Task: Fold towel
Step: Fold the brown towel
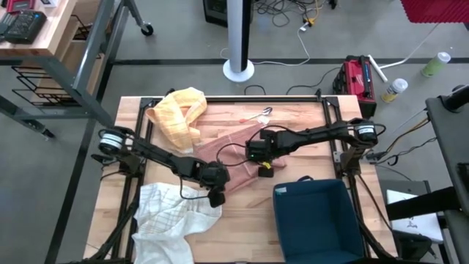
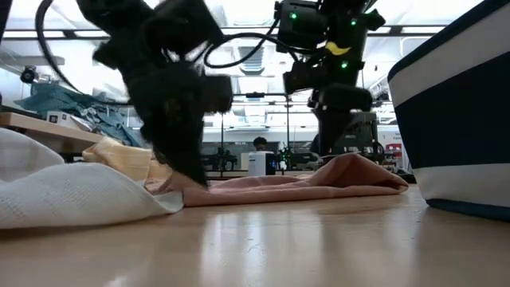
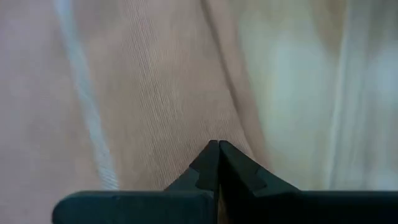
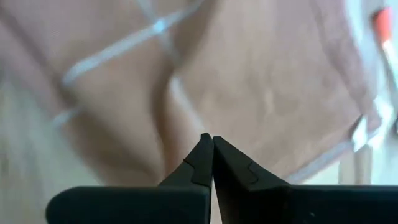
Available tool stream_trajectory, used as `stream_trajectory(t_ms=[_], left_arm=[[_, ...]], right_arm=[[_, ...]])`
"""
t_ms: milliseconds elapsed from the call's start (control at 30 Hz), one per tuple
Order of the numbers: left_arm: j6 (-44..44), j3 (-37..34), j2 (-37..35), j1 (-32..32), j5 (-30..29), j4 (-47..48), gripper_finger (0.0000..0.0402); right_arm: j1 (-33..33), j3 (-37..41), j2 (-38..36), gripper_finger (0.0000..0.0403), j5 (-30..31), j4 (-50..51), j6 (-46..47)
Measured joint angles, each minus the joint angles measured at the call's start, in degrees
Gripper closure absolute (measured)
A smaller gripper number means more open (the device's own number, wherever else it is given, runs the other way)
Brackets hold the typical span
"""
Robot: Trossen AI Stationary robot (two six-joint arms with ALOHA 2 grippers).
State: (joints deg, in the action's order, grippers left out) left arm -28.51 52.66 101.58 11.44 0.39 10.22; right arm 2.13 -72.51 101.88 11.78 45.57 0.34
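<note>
- The left end effector (image 1: 217, 196) is sitting low over the desk (image 1: 293, 121), its fingers (image 3: 208, 163) pressed together at the near edge of the pink towel (image 1: 238, 150); whether cloth is pinched between them cannot be told.
- The right end effector (image 1: 261, 170) is hanging over the right part of the same towel, its fingers (image 4: 205, 160) also closed tip to tip; nothing is plainly showing between them.
- From left to right, a white checked cloth (image 1: 170, 220) is spilling over the desk's front-left edge, a yellow cloth (image 1: 178, 116) is lying bunched near the back-left edge, the pink towel is spreading across the middle, and a dark blue bin (image 1: 315, 220) is standing at the front right.
- Bare wood is showing behind the towel toward the back right corner and in a narrow strip between the towel and the bin.
- The low view is showing what the high view cannot: the pink towel (image 2: 319, 183) is lying in a low ridge, humped under the right end effector (image 2: 335, 108), while the left end effector (image 2: 187, 171) is reaching down to where pink and white cloth (image 2: 72, 195) meet.
- The left wrist view is showing pale fabric with fine ribbing; the right wrist view is showing pink cloth (image 4: 267, 93) crossed by light stripes.
- The bin (image 2: 454, 119) is showing only its dark inside from above; any contents cannot be made out.
</note>
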Motion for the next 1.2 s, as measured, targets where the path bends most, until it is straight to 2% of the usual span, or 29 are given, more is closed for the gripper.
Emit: stream_trajectory(t_ms=[200, 267, 433, 667, 833, 1000, 1200], left_arm=[[-0.52, 0.42, 4.21, 0.24, 8.27, -2.22, 0.0400], [-0.61, 0.44, 4.23, 0.45, 9.34, -2.23, 0.0400], [-0.36, 0.15, 2.27, 0.72, 13.30, -0.23, 0.0401], [-6.42, 0.06, 0.26, 1.04, 21.83, 10.64, 0.0401], [-4.46, -0.16, -0.86, 1.47, 23.10, 14.92, 0.0401], [-4.05, -0.27, -4.34, 1.33, 18.81, 13.27, 0.0401], [-4.31, -0.15, -7.00, 1.32, 13.81, 13.31, 0.0401]], right_arm=[[0.97, 2.42, 2.06, 0.0401, -2.56, -8.25, -0.77], [0.90, 2.97, 3.02, 0.0401, -4.63, -7.15, -0.05], [1.09, 3.41, 6.31, 0.0401, -4.56, -9.19, 0.79], [3.63, 3.16, 7.87, 0.0401, -3.42, -10.99, 6.08], [3.83, 2.67, 5.52, 0.0401, -2.32, -9.90, 5.52], [3.11, 2.50, 2.44, 0.0401, -3.31, -8.99, 5.02], [1.04, 2.68, 0.53, 0.0401, -12.84, -6.01, 3.92]])
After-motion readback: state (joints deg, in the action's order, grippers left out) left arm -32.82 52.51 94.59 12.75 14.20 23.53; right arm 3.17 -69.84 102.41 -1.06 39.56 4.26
